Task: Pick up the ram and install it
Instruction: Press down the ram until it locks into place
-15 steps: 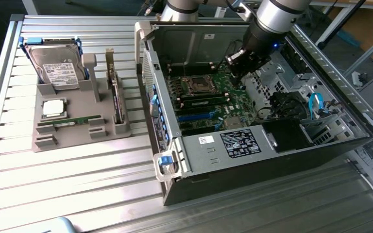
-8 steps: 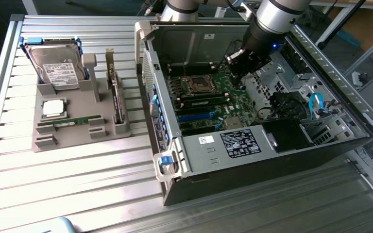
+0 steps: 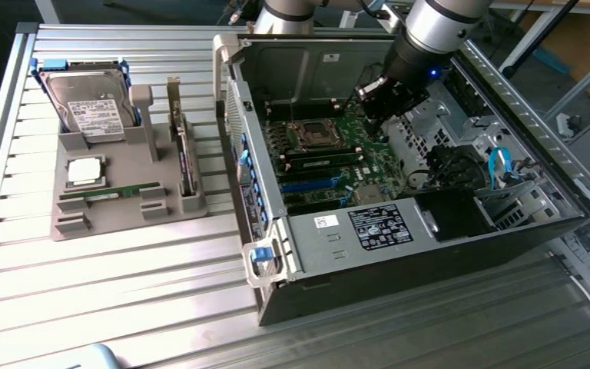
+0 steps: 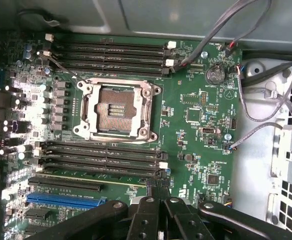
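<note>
The claw (image 3: 374,119) is seen inside the open computer case (image 3: 274,254), just above the green main board (image 4: 196,125). Its two fingers are pressed tight together and nothing is held between them. In the wrist view the fingertips (image 4: 158,200) are seen right at one end of the lowest of the long black slots (image 4: 101,167) under the square chip socket (image 4: 117,111). A thin strip with a pale green edge is seen standing in that slot, and it is taken to be the ram (image 4: 91,177), already set in place; in the exterior view it is seen as a green bar (image 3: 321,161) on the board. It cannot be told if the tips are touching it. Another green stick (image 3: 111,192) is seen lying in the grey tray (image 3: 120,219) on the table, near a hard drive (image 3: 90,108) and a tall card (image 3: 184,154). A ram like this is judged to be very light, thin and stiff, but easy to hurt. It should be held by its two long flat sides near the middle, or pushed only on its top edge. The gold edge and the black chips should not be squeezed or scraped, and it should not be bent or tipped in the slot.
</note>
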You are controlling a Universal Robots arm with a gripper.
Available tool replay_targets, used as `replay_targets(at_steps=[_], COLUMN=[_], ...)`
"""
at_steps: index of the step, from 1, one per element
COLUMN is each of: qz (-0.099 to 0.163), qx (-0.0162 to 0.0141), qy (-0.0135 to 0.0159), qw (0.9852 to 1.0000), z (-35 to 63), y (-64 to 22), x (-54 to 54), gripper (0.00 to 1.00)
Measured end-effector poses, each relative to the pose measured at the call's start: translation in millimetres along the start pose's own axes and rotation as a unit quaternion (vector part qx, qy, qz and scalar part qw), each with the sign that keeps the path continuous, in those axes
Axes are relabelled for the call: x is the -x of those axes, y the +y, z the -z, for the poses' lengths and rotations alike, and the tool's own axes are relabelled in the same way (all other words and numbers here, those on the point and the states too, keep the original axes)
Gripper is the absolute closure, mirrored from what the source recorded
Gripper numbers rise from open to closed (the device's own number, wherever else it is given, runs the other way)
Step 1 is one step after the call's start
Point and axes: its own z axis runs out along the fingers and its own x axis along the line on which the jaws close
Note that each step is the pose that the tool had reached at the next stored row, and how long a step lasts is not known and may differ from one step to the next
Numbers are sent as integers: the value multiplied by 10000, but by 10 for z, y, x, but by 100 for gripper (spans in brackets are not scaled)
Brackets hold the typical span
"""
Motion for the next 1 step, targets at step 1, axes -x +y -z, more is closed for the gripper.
replay_targets(at_steps=[1], qz=[0], qx=[0], qy=[0], qw=[10000], z=[0], y=[0], x=[0], gripper=[90])
